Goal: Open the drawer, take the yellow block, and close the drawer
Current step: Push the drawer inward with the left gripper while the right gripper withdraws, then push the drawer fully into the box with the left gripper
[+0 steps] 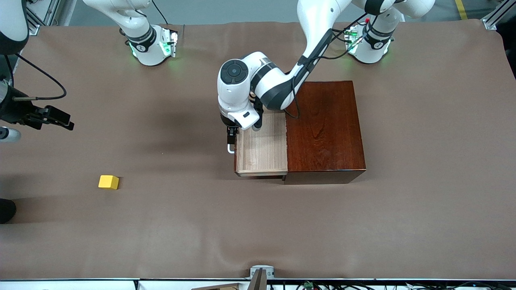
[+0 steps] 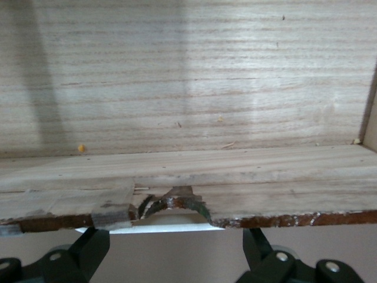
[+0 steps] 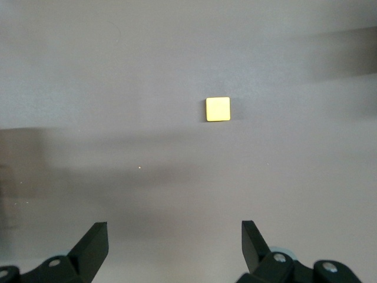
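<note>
Bare table cover [image 1: 258, 225] across the whole lower band of the front view, broken only by a black object at the left edge and the yellow block [image 1: 108, 182], with clear cloth all round it. Middle of the frame blocked by the wooden box [image 1: 326, 129] and the pulled-out drawer [image 1: 262, 153]. Upper part of the tray overhung by the left arm [image 1: 258, 84]. Left gripper [image 1: 231, 139] at the handle [image 1: 230, 150], fingers spread.

Robot lab: 2 Franka arms [image 1: 278, 86], alu framing [image 1: 495, 18], cables.
</note>
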Tool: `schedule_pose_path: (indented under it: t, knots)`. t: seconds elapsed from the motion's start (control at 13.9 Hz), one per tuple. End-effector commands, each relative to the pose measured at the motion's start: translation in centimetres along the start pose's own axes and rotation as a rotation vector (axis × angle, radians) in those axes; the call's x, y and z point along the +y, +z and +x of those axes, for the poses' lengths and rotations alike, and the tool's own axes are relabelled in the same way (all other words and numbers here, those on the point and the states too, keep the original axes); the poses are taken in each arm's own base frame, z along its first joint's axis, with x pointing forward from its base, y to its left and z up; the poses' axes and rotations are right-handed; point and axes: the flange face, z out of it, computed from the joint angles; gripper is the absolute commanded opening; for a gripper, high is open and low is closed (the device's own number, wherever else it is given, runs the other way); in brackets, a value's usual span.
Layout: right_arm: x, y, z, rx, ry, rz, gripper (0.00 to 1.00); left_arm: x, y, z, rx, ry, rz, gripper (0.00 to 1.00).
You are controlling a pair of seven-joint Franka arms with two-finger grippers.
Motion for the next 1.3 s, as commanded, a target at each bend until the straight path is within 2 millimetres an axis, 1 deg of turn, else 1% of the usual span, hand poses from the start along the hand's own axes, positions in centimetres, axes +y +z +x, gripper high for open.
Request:
schedule_pose_path:
  t: [0.0,0.07,0.14,0.29,0.43,0.58,0.79,0.94,1.22]
  knots:
    - [0.4,-1.2,-1.6,0.001,0.006,-0.014,1.0,1.0,1.0,2.5,0.158,0.051,0.008,1.0]
    - [0.4,-1.4,-1.6,0.005,0.004,-0.014,1.0,0.9,0.9,2.8,0.185,0.055,0.008,1.0]
    - [0.4,-1.4,-1.5,0.007,0.003,-0.014,1.0,0.8,0.4,3.0,0.214,0.063,0.008,1.0]
    - [-0.4,-1.1,-1.4,0.005,-0.009,-0.015,1.0,0.8,-0.2,3.6,0.267,0.075,0.004,1.0]
    - [-0.3,-2.0,-1.5,0.017,-0.007,-0.013,1.0,1.5,-0.4,4.7,0.307,0.063,0.001,1.0]
    - [-0.3,-2.3,-1.4,0.027,-0.005,-0.013,1.0,1.9,-0.3,5.6,0.352,0.054,0.0,1.0]
    - [-0.5,-2.3,-1.4,0.025,-0.004,-0.013,1.0,2.5,-0.3,7.2,0.433,-0.013,-0.006,1.0]
    - [-0.4,-2.2,-1.3,0.028,0.001,-0.013,1.0,3.4,-0.4,8.5,0.463,-0.096,-0.021,1.0]
    - [-0.3,-2.2,-1.3,0.022,0.002,-0.013,1.0,4.1,-0.6,10.7,0.535,-0.141,0.009,1.0]
